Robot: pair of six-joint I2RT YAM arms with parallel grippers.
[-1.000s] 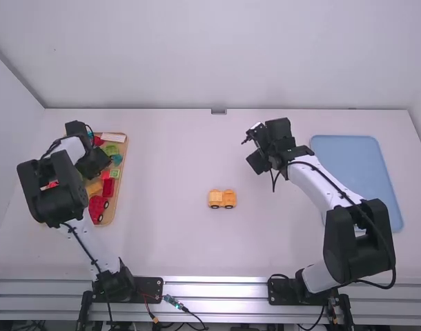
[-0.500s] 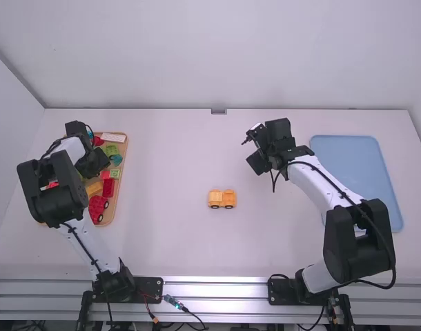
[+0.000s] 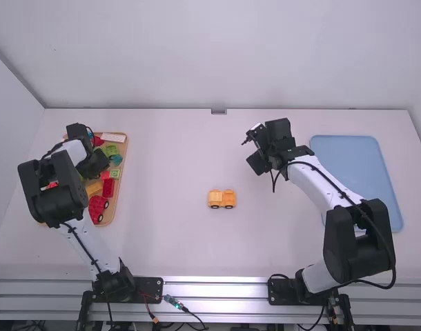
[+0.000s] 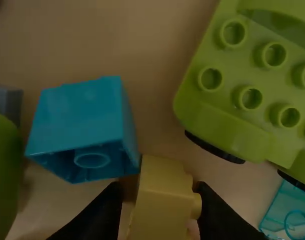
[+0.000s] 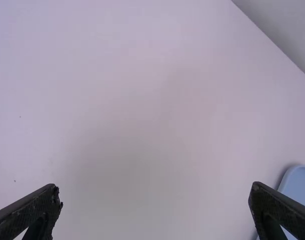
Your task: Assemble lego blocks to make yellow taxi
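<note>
Along the near edge of the white table (image 3: 169,241), the left arm's base (image 3: 115,286) and the right arm's base (image 3: 314,286) stand on a metal rail (image 3: 217,303). Beyond the rail on the left side, a red toy car (image 3: 98,207) sits at the near end of a wooden tray (image 3: 124,162), with a red block (image 3: 108,187) just past it. Near the middle of the table lies the task's thing, a yellow toy car (image 3: 222,198) on dark wheels, well apart from both trays. Farther up, the left gripper (image 3: 94,165) is over the wooden tray; in the left wrist view its fingers stand parted either side of a yellow block (image 4: 162,205), with a narrow gap at one finger and the block's stud beside the other. A teal block (image 4: 85,125) lies on its side close to the yellow block, and a green toy car (image 4: 242,95) is near them. At about that same depth, the right gripper (image 3: 257,163) is above bare table, its fingers spread wide with nothing between them. To its right is a flat blue tray (image 3: 359,165). At the wooden tray's far end rests a white card (image 3: 114,137), and behind the table rises a pale wall (image 3: 217,55).
</note>
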